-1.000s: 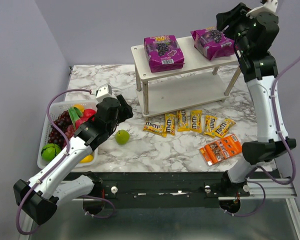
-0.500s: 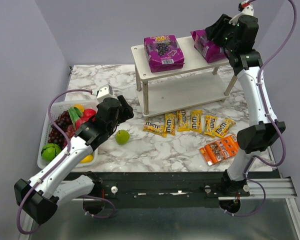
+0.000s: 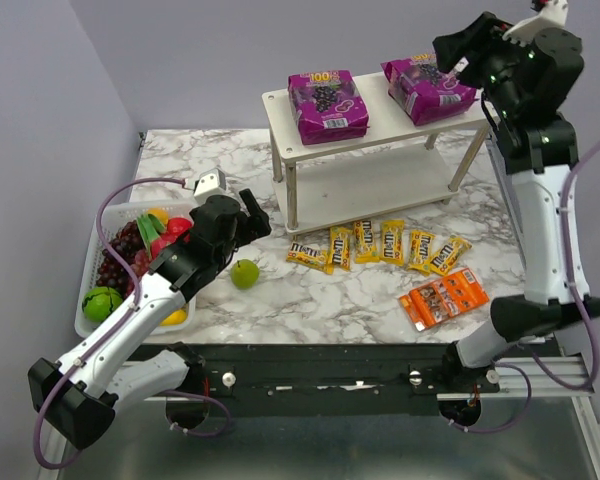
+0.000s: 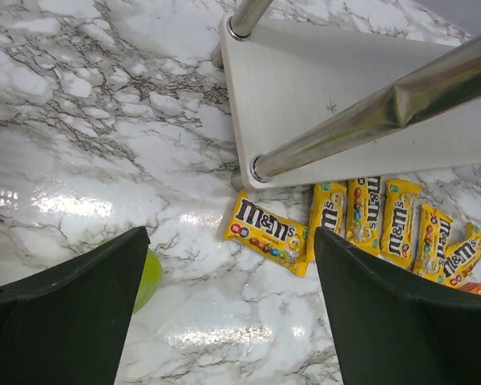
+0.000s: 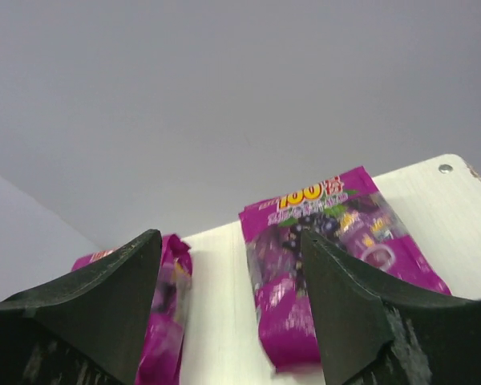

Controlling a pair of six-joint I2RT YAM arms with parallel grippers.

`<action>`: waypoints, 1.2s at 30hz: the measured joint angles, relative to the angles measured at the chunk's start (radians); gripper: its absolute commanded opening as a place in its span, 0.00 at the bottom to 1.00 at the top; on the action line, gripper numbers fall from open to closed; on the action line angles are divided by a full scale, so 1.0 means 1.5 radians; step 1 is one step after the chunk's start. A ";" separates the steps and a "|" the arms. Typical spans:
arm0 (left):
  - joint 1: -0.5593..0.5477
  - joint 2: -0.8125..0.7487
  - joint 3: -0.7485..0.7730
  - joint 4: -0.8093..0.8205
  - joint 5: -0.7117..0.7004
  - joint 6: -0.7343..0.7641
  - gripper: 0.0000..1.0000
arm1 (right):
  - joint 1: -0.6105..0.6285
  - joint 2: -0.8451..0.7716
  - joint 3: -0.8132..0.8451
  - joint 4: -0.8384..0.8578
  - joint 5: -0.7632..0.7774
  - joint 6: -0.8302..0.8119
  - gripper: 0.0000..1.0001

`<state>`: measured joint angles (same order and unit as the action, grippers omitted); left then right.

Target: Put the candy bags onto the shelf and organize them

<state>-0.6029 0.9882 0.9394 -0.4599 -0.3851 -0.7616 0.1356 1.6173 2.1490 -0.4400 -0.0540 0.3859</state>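
The white two-tier shelf (image 3: 380, 185) stands at the back of the table. Two purple pouches (image 3: 327, 105) (image 3: 427, 87) lie flat on its top tier. Six yellow packets (image 3: 378, 245) lie in a row on the marble in front of it. The orange pack (image 3: 441, 298) lies nearer, to the right. My right gripper (image 3: 460, 50) is open and empty, above the shelf's right end. Its wrist view shows both pouches (image 5: 337, 257) (image 5: 164, 321) between and behind the fingers. My left gripper (image 3: 248, 212) is open and empty above the marble. The leftmost yellow packet (image 4: 268, 233) lies just ahead of it.
A white fruit basket (image 3: 88, 300) with grapes and other fruit stands at the left. A green fruit (image 3: 244, 273) lies on the marble beside my left gripper, and shows in the left wrist view (image 4: 148, 277). The shelf's lower tier (image 4: 345, 104) and metal legs are close ahead.
My right arm dipped towards the right purple pouch, then pulled back up and to the right. The pouches have not moved. My left arm has barely moved.
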 measured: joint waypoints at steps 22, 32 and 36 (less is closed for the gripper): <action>0.001 -0.031 0.000 -0.006 0.039 0.055 0.97 | 0.000 -0.508 -0.604 -0.196 -0.123 0.042 0.88; 0.001 -0.011 -0.048 0.011 0.104 0.052 0.92 | 0.000 -0.555 -1.003 -0.070 -0.271 0.116 0.81; 0.001 -0.011 -0.052 0.011 0.121 0.048 0.91 | 0.007 -0.528 -1.109 0.022 -0.303 0.170 0.79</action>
<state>-0.6014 0.9718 0.8608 -0.4431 -0.2039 -0.6903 0.1467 0.8246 0.4862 -0.4072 -0.5079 0.6403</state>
